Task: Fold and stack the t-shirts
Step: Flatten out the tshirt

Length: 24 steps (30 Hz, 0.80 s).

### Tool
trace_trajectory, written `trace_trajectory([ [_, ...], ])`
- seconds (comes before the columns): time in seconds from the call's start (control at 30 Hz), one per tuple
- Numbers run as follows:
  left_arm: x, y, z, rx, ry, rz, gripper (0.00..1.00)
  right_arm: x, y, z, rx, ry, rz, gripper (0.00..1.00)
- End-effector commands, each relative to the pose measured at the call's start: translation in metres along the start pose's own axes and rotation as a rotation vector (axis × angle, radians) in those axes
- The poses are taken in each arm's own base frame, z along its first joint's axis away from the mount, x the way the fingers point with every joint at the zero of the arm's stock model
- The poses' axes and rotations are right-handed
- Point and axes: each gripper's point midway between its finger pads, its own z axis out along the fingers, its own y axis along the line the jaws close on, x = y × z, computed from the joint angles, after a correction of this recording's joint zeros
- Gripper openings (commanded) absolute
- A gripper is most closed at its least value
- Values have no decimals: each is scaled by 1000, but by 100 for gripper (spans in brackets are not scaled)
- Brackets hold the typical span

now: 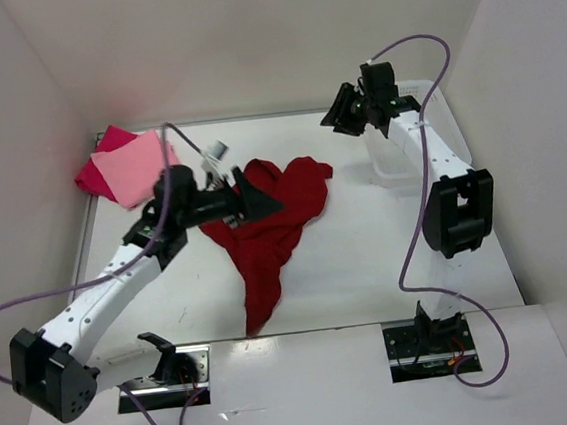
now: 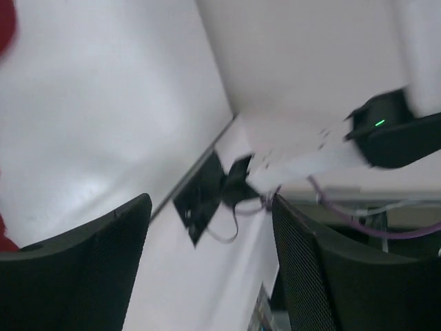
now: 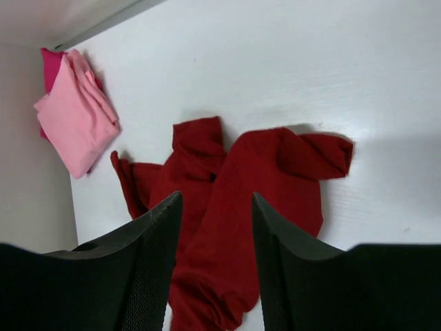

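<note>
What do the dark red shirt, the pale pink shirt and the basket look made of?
Dark red shirt: soft matte cloth; lies crumpled in loose folds. Pale pink shirt: similar matte cloth, folded flat. Basket: white plastic by its look; stiff, straight walls.

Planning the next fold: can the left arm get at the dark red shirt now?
Likely yes: the left pincer hangs open right above the crumpled dark red shirt, and nothing lies between them.
</note>
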Motion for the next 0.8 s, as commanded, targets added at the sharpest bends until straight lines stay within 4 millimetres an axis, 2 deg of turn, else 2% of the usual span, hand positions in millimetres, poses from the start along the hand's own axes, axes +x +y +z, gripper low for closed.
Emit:
trace_trajectory([
  [0.0, 30, -23, 18, 89, 49, 53, 79, -24, 38, -59, -67, -146, -94, 51],
  [0.03, 34, -19, 24, 63, 60, 59, 80, -8, 37, -66, -65, -124, -96, 52],
  [0.1, 39, -2, 34, -8, 99, 80, 80, 11, 32, -71, -52, -99, -98, 49],
  [0.13, 21, -3, 38, -60, 44, 110, 80, 36, 29, -72, -51, -60, -105, 45],
  [0.17, 5, 14, 30, -153, 9, 121, 76, 51, 27, -72, -48, -34, -100, 35],
  [0.2, -13, 23, 26, -210, -40, 125, 74, 80, 14, -68, -23, 27, -97, 26],
  [0.23, -38, 37, 18, -296, -129, 128, 73, 100, 21, -67, -42, 56, -95, 20],
  [0.27, -54, 49, 8, -360, -181, 114, 71, 112, 26, -74, -61, 65, -100, 13],
  [0.3, -79, 68, -6, -431, -265, 107, 68, 137, 13, -70, -31, 108, -105, 12],
  [0.33, -97, 88, -15, -499, -338, 88, 67, 155, 18, -72, -35, 132, -103, 12],
  [0.37, -105, 109, -20, -546, -363, 67, 66, 165, 18, -73, -38, 147, -102, 11],
  [0.4, -115, 143, -36, -616, -400, 11, 64, 182, 8, -72, -22, 177, -95, 11],
  [0.43, -116, 173, -36, -665, -388, -45, 57, 189, 9, -74, -35, 189, -91, 11],
  [0.47, -121, 191, -41, -693, -395, -72, 53, 193, 12, -80, -51, 183, -84, 12],
  [0.5, -124, 212, -46, -738, -399, -102, 50, 203, 5, -81, -43, 206, -81, 14],
  [0.53, -131, 241, -52, -800, -402, -133, 45, 205, 7, -83, -54, 204, -78, 15],
  [0.67, -154, 294, -57, -928, -433, -152, 44, 216, 2, -89, -67, 224, -76, 21],
  [0.7, -148, 316, -52, -970, -395, -167, 47, 217, 6, -92, -86, 230, -76, 24],
  [0.73, -148, 325, -52, -998, -390, -175, 49, 218, 11, -93, -110, 240, -76, 25],
  [0.77, -160, 328, -51, -1017, -411, -166, 51, 224, 10, -93, -110, 253, -81, 27],
])
